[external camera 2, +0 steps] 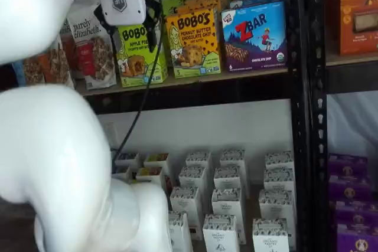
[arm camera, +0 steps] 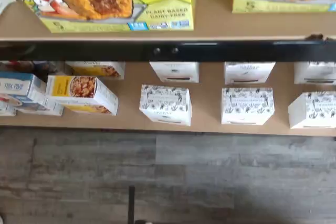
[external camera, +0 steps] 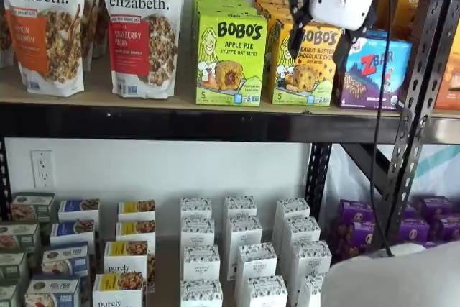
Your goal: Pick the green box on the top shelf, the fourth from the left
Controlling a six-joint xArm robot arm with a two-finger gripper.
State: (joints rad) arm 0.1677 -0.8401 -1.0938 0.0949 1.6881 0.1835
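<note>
The green box reads "BOBO'S Apple Pie" and stands upright at the front of the top shelf. More green cartons stand behind it. In both shelf views my gripper hangs out in front of the shelf, open, with a plain gap between its black fingers and nothing in them. In a shelf view the gripper straddles the sight of the green box and is apart from it. The wrist view shows the green box close up, beyond the shelf's black beam.
A yellow-orange Bobo's box and a blue ZBar box stand to the right of the green one. Granola bags stand to its left. A black upright rises at the right. The lower shelf holds white cartons.
</note>
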